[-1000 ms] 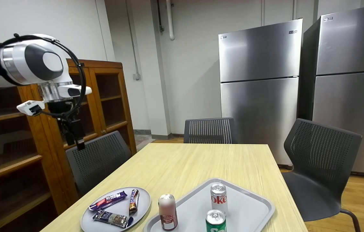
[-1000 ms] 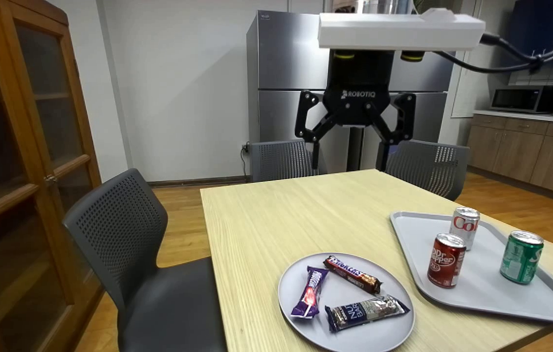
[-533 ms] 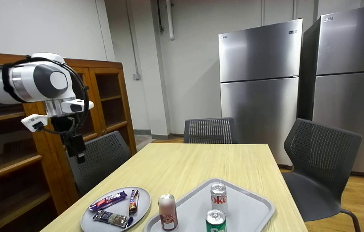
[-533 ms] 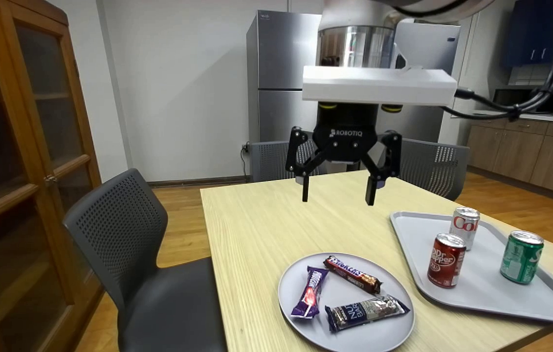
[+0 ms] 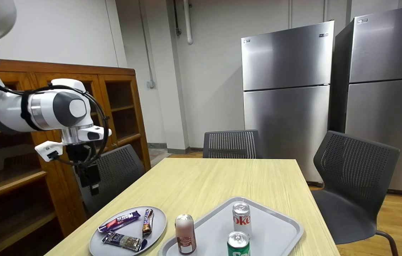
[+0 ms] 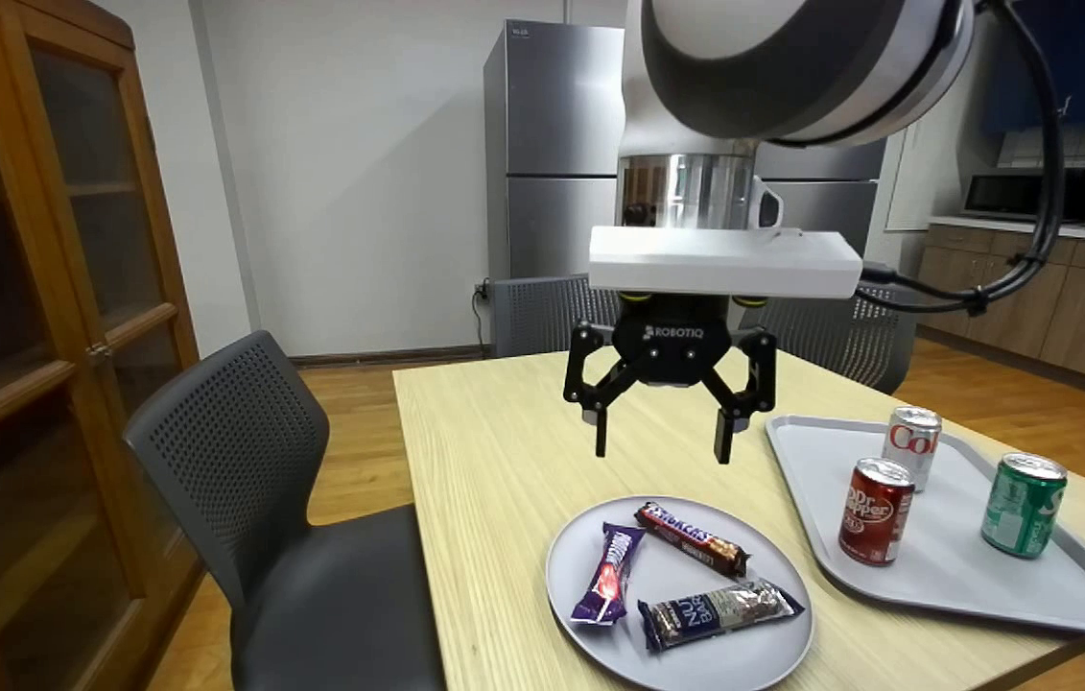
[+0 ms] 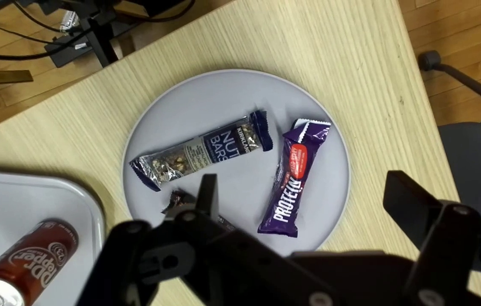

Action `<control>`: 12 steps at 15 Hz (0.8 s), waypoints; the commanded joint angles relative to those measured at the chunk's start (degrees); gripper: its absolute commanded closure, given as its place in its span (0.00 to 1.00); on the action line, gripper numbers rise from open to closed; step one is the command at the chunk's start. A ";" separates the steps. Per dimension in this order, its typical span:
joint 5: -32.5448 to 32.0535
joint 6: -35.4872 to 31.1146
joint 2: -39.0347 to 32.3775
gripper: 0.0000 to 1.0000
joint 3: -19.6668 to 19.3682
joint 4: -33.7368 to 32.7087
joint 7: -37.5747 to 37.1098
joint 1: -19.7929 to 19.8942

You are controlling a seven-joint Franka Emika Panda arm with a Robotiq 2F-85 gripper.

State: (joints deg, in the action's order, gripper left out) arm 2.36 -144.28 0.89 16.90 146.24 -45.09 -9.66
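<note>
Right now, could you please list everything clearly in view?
Rectangular wooden table: 1, pale, central
Round plate: 1, grey, on table
Wrapped bars: 3, purple, brown, navy, on plate
Rectangular tray: 1, grey, beside plate
Metal cans: 3, red, silver, green, on tray
Perforated chairs: 3, grey, around table
Steel refrigerators: 2, silver, behind table
Wooden cabinet: 1, brown, beside chair
Boxy microwave: 1, black, beyond table
Two-fingered end effector: 1, black, near plate
Jointed arm: 1, white, above end effector

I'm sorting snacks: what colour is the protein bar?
The bar is purple with a red patch, clearest in the wrist view.
</note>
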 commanded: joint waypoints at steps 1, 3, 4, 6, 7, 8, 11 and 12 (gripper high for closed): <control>-2.96 -1.16 -4.49 0.00 -1.78 -2.45 -3.39 -1.17; -3.60 -1.80 -6.56 0.00 -2.62 -3.29 -4.12 -1.65; -3.78 -2.18 -7.58 0.00 -3.04 -3.72 -4.43 -1.94; -3.65 -2.71 -9.58 0.00 -3.93 -4.65 -4.48 -2.68; -3.39 -2.91 -10.50 0.00 -4.36 -5.12 -4.36 -3.07; -3.28 -3.10 -11.35 0.00 -4.79 -5.55 -4.38 -3.48; -3.55 -3.26 -13.85 0.00 -6.27 -6.83 -5.14 -4.93; -3.92 -3.14 -14.66 0.00 -6.91 -7.25 -5.88 -5.49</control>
State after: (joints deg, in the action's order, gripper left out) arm -0.05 -147.34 -11.08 11.82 141.20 -47.71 -13.03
